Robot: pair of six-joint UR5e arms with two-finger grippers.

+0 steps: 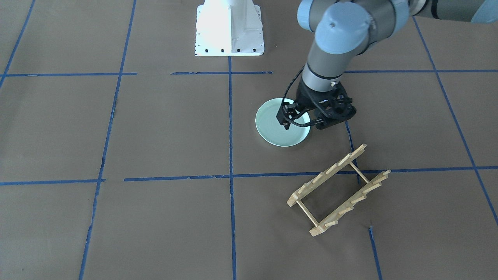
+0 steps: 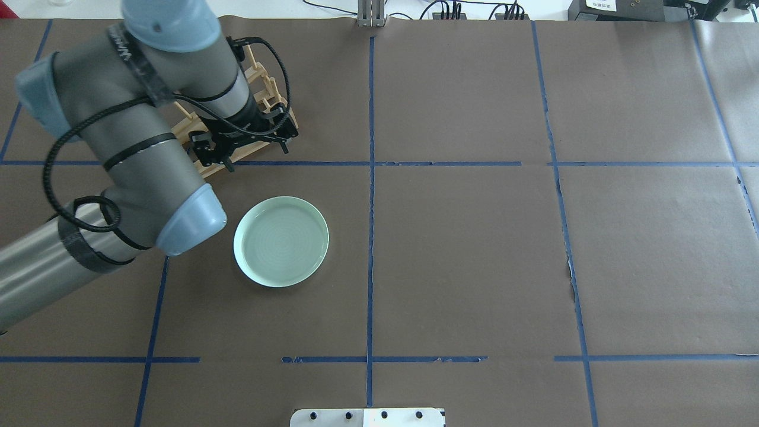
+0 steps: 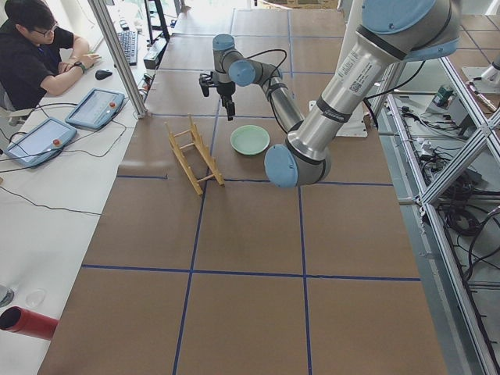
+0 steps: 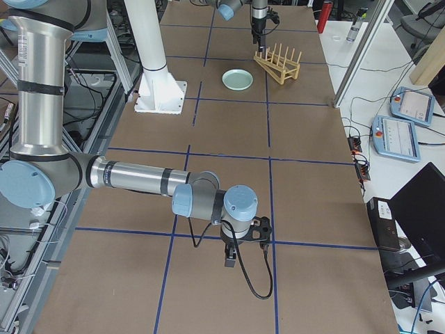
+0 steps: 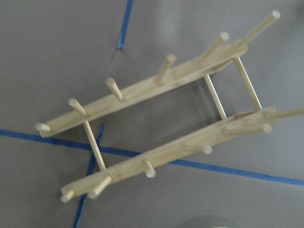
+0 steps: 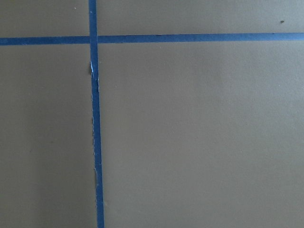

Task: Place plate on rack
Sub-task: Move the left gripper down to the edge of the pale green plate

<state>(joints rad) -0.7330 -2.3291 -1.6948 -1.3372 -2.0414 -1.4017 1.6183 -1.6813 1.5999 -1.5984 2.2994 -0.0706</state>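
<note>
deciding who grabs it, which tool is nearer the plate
Left. The left tool hangs above the table between the plate and the rack; the right tool is far off toward the table's other end.

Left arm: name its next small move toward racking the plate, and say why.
Probably shift the left gripper over the plate's rim and lower it to grasp. The plate lies flat on the table, apart from the empty rack, and the gripper hangs above them holding nothing.

Plate (image 2: 281,241) and rack (image 5: 137,91) on table (image 2: 474,267)
</note>
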